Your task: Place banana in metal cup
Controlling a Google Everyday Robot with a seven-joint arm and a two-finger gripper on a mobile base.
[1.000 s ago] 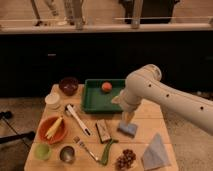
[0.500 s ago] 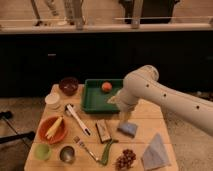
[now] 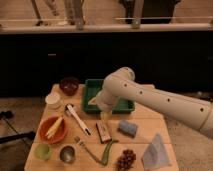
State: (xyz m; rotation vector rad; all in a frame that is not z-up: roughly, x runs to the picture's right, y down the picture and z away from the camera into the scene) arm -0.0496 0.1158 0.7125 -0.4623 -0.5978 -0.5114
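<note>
The pale yellow banana (image 3: 54, 127) lies in the orange bowl (image 3: 44, 136) at the table's left front. The shiny metal cup (image 3: 67, 153) stands just in front of the bowl, to its right, with a dark inside. My white arm reaches in from the right over the green tray (image 3: 92, 86). My gripper (image 3: 101, 113) hangs below the wrist at the tray's front edge, about a hand's width right of the bowl and apart from the banana and the cup.
A light green cup (image 3: 43, 151) stands left of the metal cup. A white cup (image 3: 53, 100) and a dark red bowl (image 3: 69, 85) are at the back left. A white-handled utensil (image 3: 78, 120), brown bar (image 3: 103, 132), blue sponge (image 3: 128, 128), green pepper (image 3: 107, 151), grapes (image 3: 126, 160) and a pale bag (image 3: 156, 152) lie about.
My arm has swung left over the green tray and now covers the orange fruit that showed there. The banana and the cups have not moved.
</note>
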